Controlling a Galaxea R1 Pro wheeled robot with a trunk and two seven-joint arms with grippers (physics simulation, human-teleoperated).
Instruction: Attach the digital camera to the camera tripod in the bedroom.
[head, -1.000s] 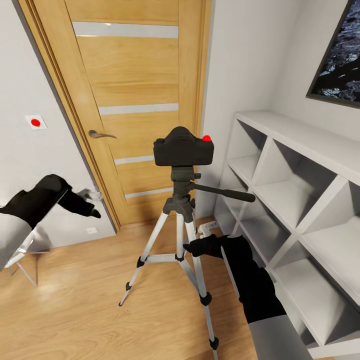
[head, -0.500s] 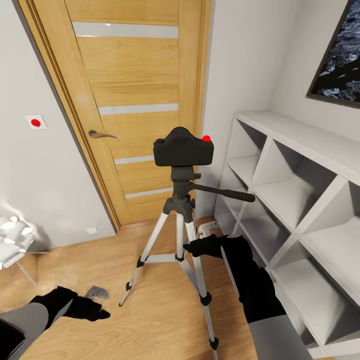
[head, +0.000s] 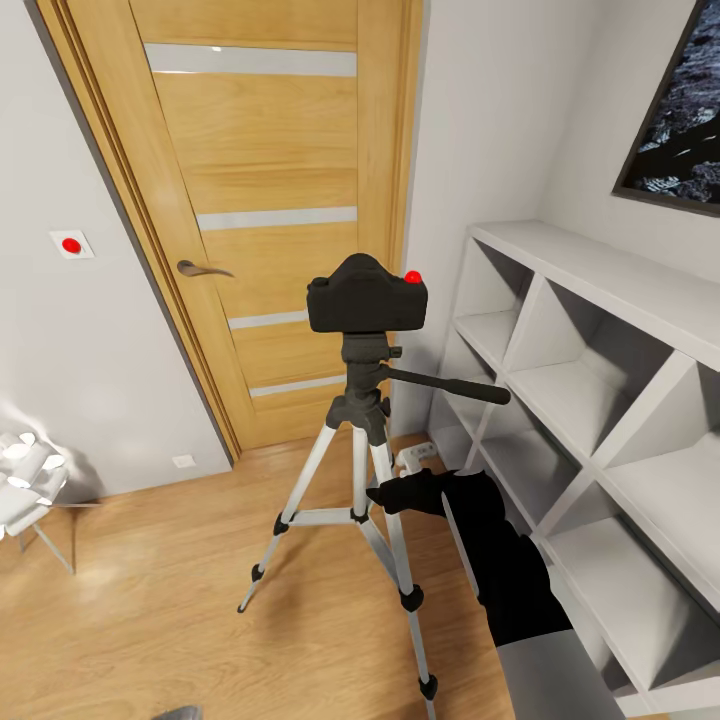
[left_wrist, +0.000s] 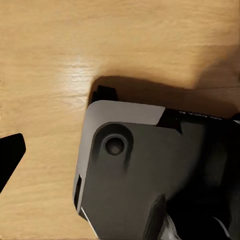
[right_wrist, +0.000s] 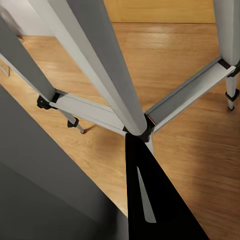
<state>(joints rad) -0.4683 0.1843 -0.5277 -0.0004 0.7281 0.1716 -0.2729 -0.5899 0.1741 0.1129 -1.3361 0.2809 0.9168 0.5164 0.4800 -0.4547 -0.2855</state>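
The black digital camera (head: 365, 300), red button at its top corner, sits on the head of the camera tripod (head: 362, 420), which stands on the plank floor before the door. The tripod's black pan handle (head: 450, 385) points toward the shelving. My right gripper (head: 378, 494) is low beside the tripod's near leg, its fingers together and holding nothing that I can see. In the right wrist view, silver legs (right_wrist: 100, 65) meet at a black hub (right_wrist: 140, 131) just past the gripper (right_wrist: 142, 200). The left wrist view looks down at the floor, with one black fingertip (left_wrist: 11, 155) far out to the side.
A wooden door (head: 270, 200) stands behind the tripod, and white shelving (head: 600, 400) runs along the right wall under a dark picture (head: 680, 110). A white power strip (head: 418, 452) lies by the shelving. White furniture (head: 25, 480) stands at the left. A grey robot part (left_wrist: 130, 180) lies under the left wrist.
My left arm has swung down from beside the door to floor level and dropped past the head view's bottom edge. The camera, tripod and right arm have not moved.
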